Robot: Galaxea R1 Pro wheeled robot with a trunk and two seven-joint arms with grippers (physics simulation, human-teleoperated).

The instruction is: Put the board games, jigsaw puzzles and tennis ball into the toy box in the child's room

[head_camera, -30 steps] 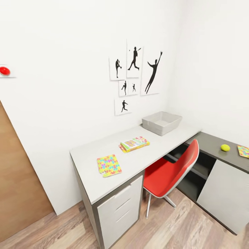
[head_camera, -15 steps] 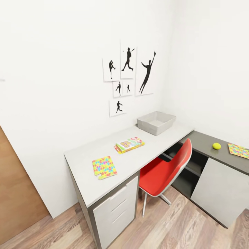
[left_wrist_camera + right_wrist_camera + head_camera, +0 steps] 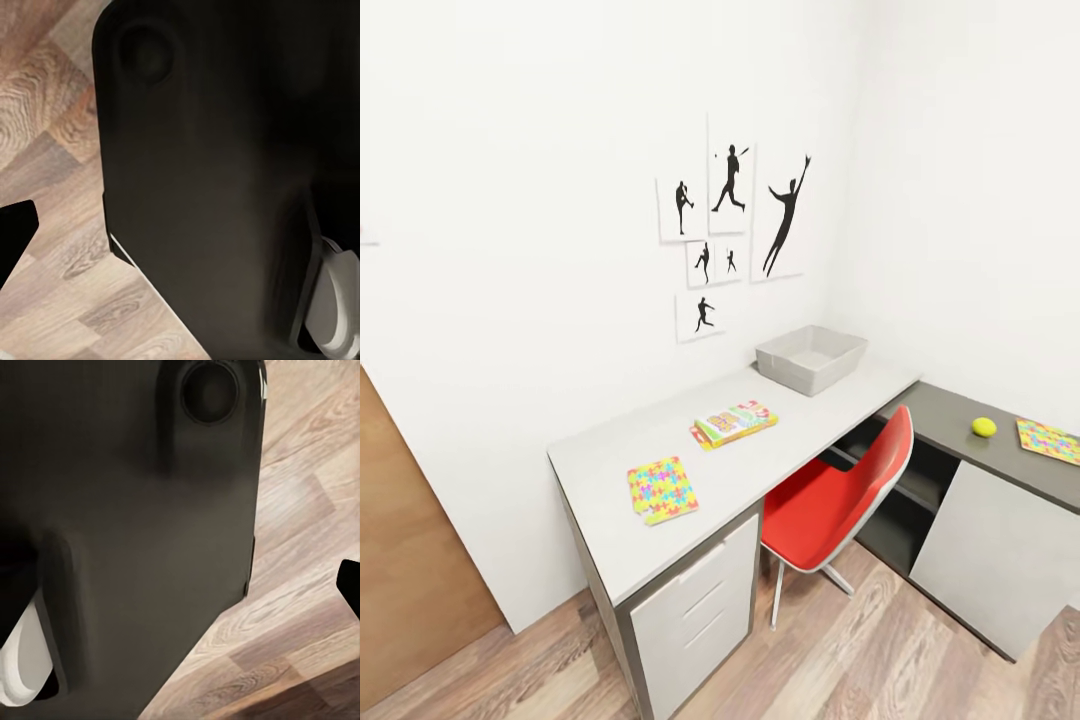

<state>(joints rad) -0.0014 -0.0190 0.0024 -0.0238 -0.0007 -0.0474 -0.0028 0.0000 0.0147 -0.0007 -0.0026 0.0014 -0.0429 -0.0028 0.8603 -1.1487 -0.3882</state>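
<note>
In the head view, the white-topped table [image 3: 810,425] runs along the wall. The light-grey toy box [image 3: 810,357] stands at its far end, and nothing shows inside it from here. A yellow-edged board game [image 3: 735,422] lies mid-table. One jigsaw puzzle [image 3: 661,489] lies nearer the drawer end. On the lower dark-grey section sit the tennis ball [image 3: 984,427] and a second jigsaw puzzle [image 3: 1048,440]. Both wrist views look at the robot's dark body over the wood floor. A black sliver shows at the edge of each, too little to read a gripper state.
A red chair [image 3: 840,500] is tucked under the table between the drawers [image 3: 695,610] and the dark cabinet [image 3: 985,540]. Baseball silhouettes [image 3: 730,225] hang above the table. A brown door [image 3: 400,560] is at left. Wood floor lies in front.
The whole head view has swung right and then tilted up slightly, so a red object on the left wall has left the picture. Nothing on the table has moved.
</note>
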